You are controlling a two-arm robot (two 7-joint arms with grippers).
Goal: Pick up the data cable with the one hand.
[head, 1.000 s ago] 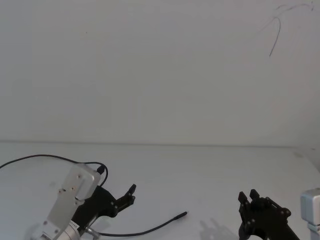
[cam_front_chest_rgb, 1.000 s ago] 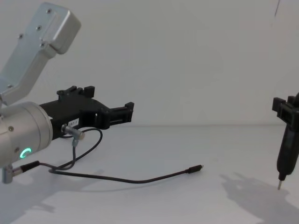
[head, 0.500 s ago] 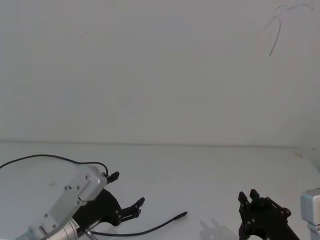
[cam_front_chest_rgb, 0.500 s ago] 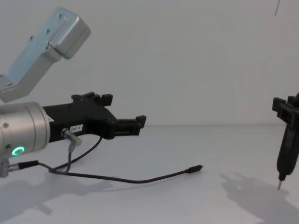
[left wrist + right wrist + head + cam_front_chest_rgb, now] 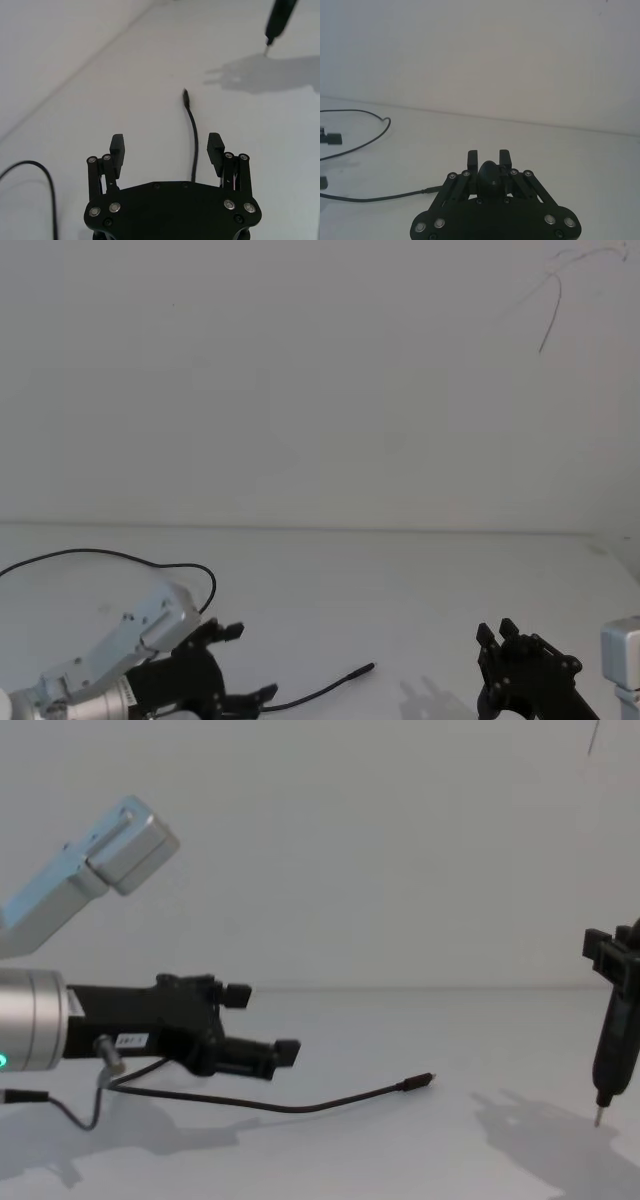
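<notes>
The data cable (image 5: 300,1106) lies flat on the white worktop (image 5: 430,1020). Its small plug (image 5: 418,1081) with the silver tip rests at the free end, pointing toward the robot's right side. Its other end curves away in a wide arc across the worktop behind the left hand (image 5: 262,1020).

The left hand, the blocky black one on a silver cylinder (image 5: 30,1020), hovers low over the cable's middle stretch, well back from the plug. It reaches along the cable's line toward the plug. Its two jaws stand wide apart and grip nothing. In the left wrist view the cable (image 5: 193,135) runs out from under the palm and between the jaws of the hand (image 5: 166,142), closer to one jaw than the other and touching neither. From the chest camera the lower jaw sits just above the cable, with a gap between them.

The right hand (image 5: 488,156) is parked well apart from the cable, out beyond the plug. Its jaws are drawn in close on a black pen-shaped tool (image 5: 610,1040), which hangs upright with its metal point near the worktop.
</notes>
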